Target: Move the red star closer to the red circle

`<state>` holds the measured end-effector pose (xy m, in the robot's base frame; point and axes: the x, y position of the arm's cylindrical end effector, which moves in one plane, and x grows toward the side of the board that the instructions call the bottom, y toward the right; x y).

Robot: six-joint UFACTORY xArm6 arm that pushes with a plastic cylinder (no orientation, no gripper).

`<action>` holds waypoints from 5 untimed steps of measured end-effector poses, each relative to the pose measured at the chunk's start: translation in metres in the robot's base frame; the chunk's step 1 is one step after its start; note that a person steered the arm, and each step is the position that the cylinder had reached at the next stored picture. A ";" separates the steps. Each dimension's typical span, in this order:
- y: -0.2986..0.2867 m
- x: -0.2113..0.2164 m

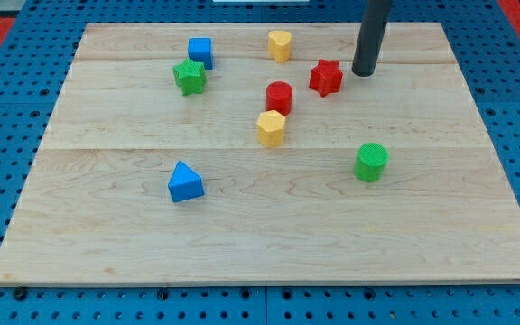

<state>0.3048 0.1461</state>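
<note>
My tip (364,72) rests on the wooden board (269,226) just to the view's right of the red star (326,78), close beside it though I cannot tell if we touch; being a bare rod, I have nothing to clench and hold nothing. The red circle (279,96) sits near the star, toward the view's lower left, with the yellow hexagon (271,128) just below it

No text, label, number or sign is readable anywhere.
</note>
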 end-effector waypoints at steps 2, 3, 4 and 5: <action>0.000 0.009; -0.014 0.007; -0.038 0.003; -0.062 0.000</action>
<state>0.3050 0.0838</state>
